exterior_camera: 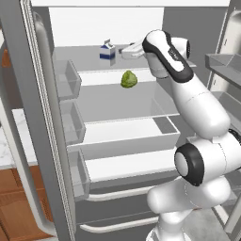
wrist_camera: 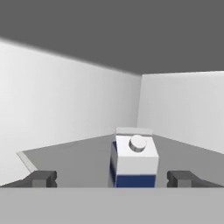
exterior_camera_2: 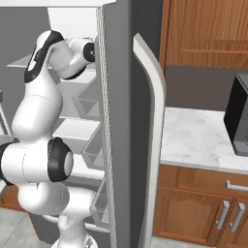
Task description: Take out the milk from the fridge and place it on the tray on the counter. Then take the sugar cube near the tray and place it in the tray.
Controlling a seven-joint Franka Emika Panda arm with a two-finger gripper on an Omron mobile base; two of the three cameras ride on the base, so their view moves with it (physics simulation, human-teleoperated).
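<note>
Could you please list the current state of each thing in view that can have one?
fridge: doors open, shelves exposed.
milk: upright on the top shelf, not gripped, standing between the spread fingertips in the hand view.
gripper: open, level with the carton.
green vegetable: resting on the second shelf.
cabinet doors: shut.

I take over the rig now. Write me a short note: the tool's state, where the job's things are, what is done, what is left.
Tool: open, holding nothing, inside the fridge, level with the milk.
Milk: upright on the top shelf, between the two finger tips in the hand view, not gripped yet. A green vegetable lies one shelf lower.
Done: fridge doors open, arm reached in.
Left: grip the milk, carry it to the tray, then put the sugar cube in the tray.
</note>
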